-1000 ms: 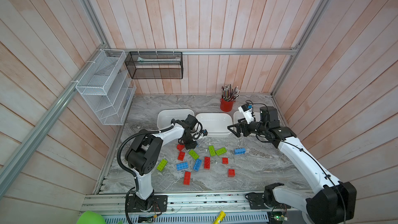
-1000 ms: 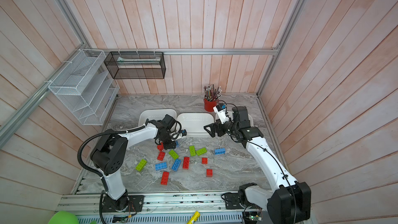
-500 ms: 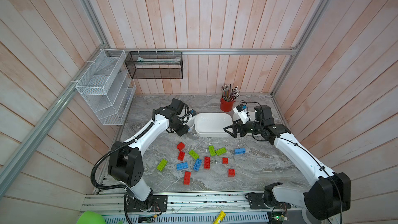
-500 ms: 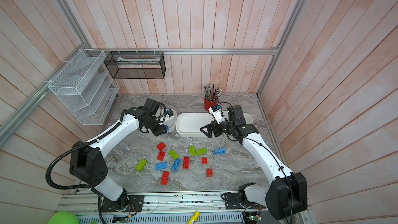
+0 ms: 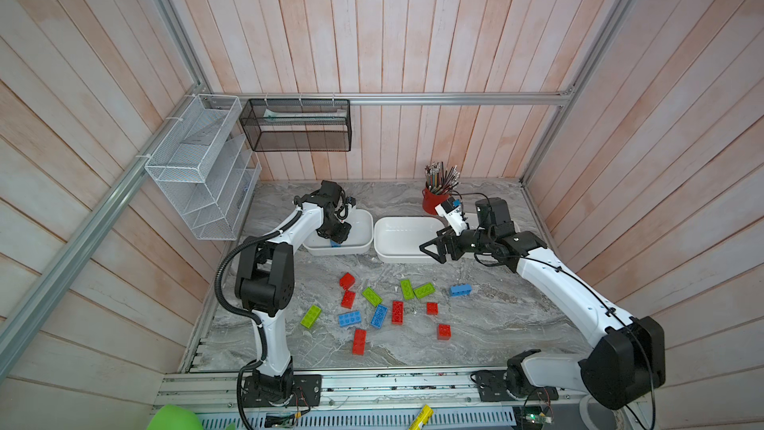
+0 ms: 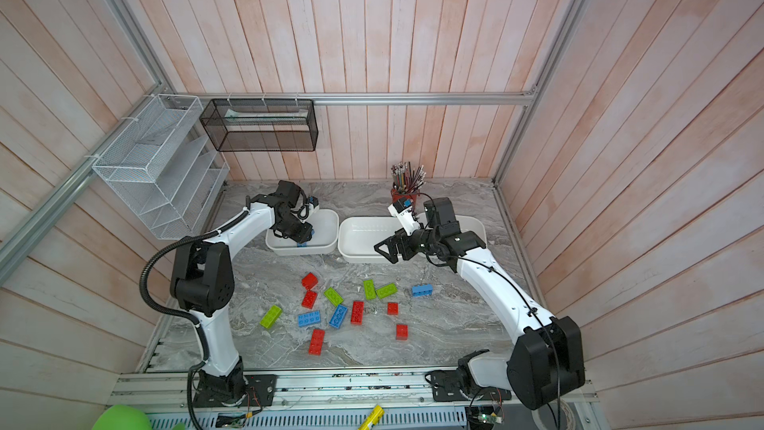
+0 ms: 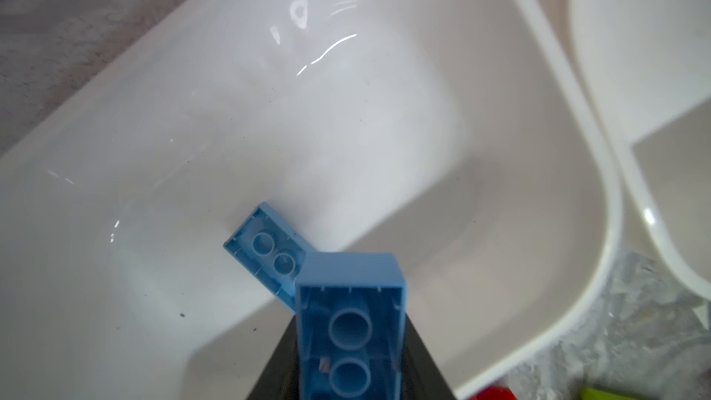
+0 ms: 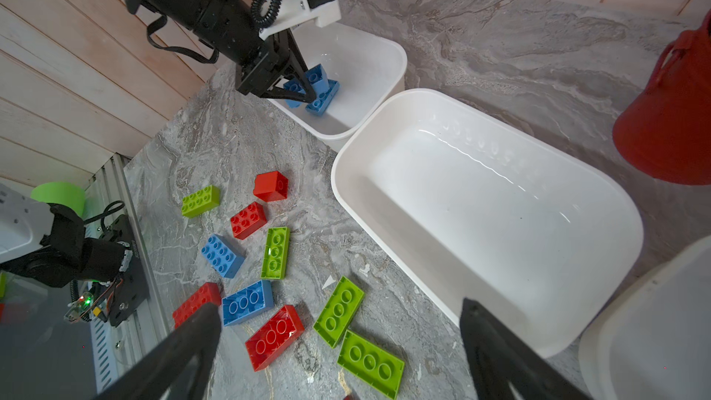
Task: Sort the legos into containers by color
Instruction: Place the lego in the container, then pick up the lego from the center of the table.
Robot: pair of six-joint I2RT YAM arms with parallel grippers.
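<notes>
Pinching a blue lego brick (image 7: 350,325) by its sides, the left jaws hang it inside the white tub (image 7: 346,90) on their own side. It is close over a second blue brick (image 7: 265,248) lying there, so this is evidently the blue container. The right jaws stand spread and empty over the middle tub's (image 8: 481,205) near rim, likely poised for the loose legos (image 5: 397,312) scattered on the desk (image 5: 496,324).

Bright, even, diffuse light fills both top views; shadows are short and soft. Glare streaks the glossy tub (image 7: 331,71) floor. The left wrist view is soft, the near blue brick (image 7: 350,325) blurred. The right wrist view bends at its edges, its dark fingers (image 8: 181,352) unfocused.
</notes>
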